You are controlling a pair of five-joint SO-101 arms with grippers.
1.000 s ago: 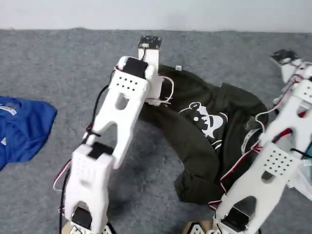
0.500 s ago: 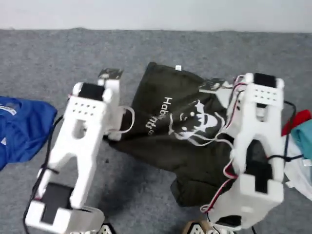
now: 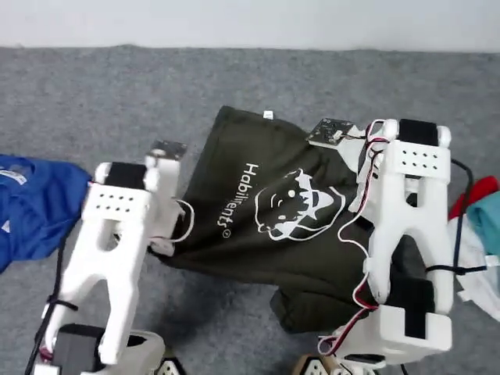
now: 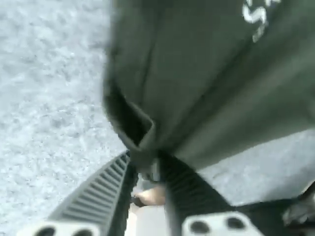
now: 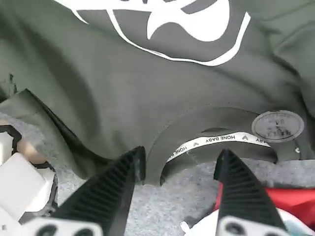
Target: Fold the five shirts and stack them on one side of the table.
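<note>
Left hand (image 4: 146, 161) clenched on edge of dark green shirt (image 3: 266, 234), fabric bunched between its fingers. Right hand (image 5: 180, 158) released, spread just over collar (image 5: 206, 116). Shirt lies on grey counter (image 3: 101, 101) between both hands.

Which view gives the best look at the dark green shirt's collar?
The right wrist view: the collar lies on the table just ahead of the open right gripper, inner tape showing. In the high view an arm covers that part of the dark green shirt. The left wrist view shows another edge, pinched in the left gripper.
</note>
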